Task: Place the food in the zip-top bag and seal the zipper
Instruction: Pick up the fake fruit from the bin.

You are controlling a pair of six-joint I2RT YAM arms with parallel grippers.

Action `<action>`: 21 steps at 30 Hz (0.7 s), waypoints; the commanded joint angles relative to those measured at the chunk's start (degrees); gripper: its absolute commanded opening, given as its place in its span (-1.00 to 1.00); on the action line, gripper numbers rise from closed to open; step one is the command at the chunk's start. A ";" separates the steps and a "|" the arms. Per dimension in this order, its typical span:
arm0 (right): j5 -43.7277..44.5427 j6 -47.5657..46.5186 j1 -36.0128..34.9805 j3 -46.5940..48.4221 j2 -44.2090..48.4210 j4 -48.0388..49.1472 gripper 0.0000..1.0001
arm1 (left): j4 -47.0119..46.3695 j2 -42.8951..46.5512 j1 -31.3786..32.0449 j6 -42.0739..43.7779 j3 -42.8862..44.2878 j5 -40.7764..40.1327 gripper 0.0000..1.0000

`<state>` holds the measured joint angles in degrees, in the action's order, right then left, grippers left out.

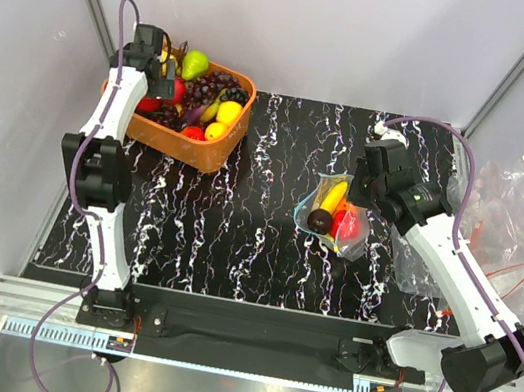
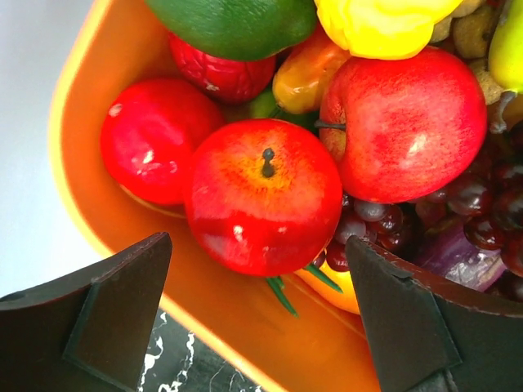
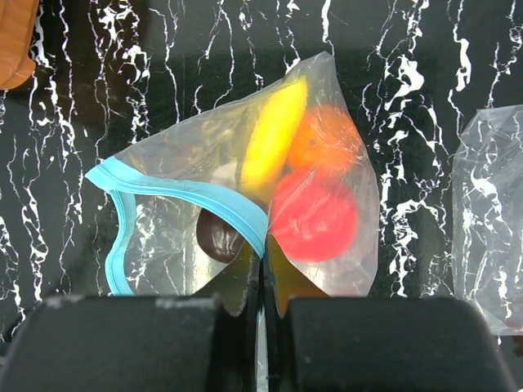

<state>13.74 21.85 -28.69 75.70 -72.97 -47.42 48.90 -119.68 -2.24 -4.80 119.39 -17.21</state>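
Note:
The zip-top bag (image 1: 337,219) lies mid-table, right of centre. It holds a yellow fruit (image 3: 274,131), an orange one (image 3: 323,139), a red one (image 3: 315,216) and a dark brown item (image 3: 216,233). My right gripper (image 3: 263,257) is shut on the bag's edge partway along the light blue zipper (image 3: 180,192), whose strips gape apart to the left. My left gripper (image 2: 257,245) is open over the orange basket (image 2: 237,327), its fingers (image 2: 122,310) on either side of a red apple (image 2: 261,196), not touching it. A second red apple (image 2: 404,122) lies beside it.
The basket (image 1: 189,148) at the back left also holds grapes (image 1: 216,81), a green pear (image 1: 196,65) and yellow fruit (image 1: 228,111). A pile of clear bags with red-orange strips (image 1: 512,220) lies at the right edge, close behind my right arm.

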 commanded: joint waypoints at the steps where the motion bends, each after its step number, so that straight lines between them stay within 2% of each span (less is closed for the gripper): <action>1: -1.43 0.83 0.39 -0.29 1.43 3.21 -1.00 | -3.38 -0.64 -0.22 0.75 -0.13 1.84 0.87; 2: -1.35 0.92 0.39 -0.29 1.43 3.12 -1.00 | -3.38 -0.91 -0.31 0.93 -0.04 1.66 0.87; 4: -1.34 0.66 0.30 -0.38 1.60 3.12 -1.00 | -3.29 -1.43 -0.31 1.02 0.22 2.27 0.65; 5: -1.26 0.57 0.39 -0.47 1.69 3.03 -1.00 | -3.38 -1.44 -0.40 0.84 0.31 3.05 0.51; 6: -1.26 0.48 0.39 -0.55 1.69 3.03 -1.00 | -3.29 -1.26 -0.48 0.67 0.49 3.67 0.21; 10: -0.99 0.39 0.39 -0.47 1.52 3.03 -1.00 | -4.52 1.19 -0.49 -0.21 -0.82 6.84 -0.20; 13: -1.17 0.57 0.39 -0.47 1.78 3.21 -1.00 | -7.94 5.76 -0.49 -0.21 -5.39 8.94 -0.21; 18: -1.61 0.74 0.39 -0.64 1.60 3.47 -1.00 | -14.44 15.76 -0.22 -2.23 -13.30 18.34 -0.21; 21: -2.22 0.83 0.39 -0.47 1.51 3.21 -1.00 | -16.47 20.43 -0.22 -3.37 -17.52 20.20 -0.22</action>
<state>12.43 22.33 -28.69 74.96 -72.86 -46.15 39.46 -106.94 -2.74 -6.24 103.79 -3.49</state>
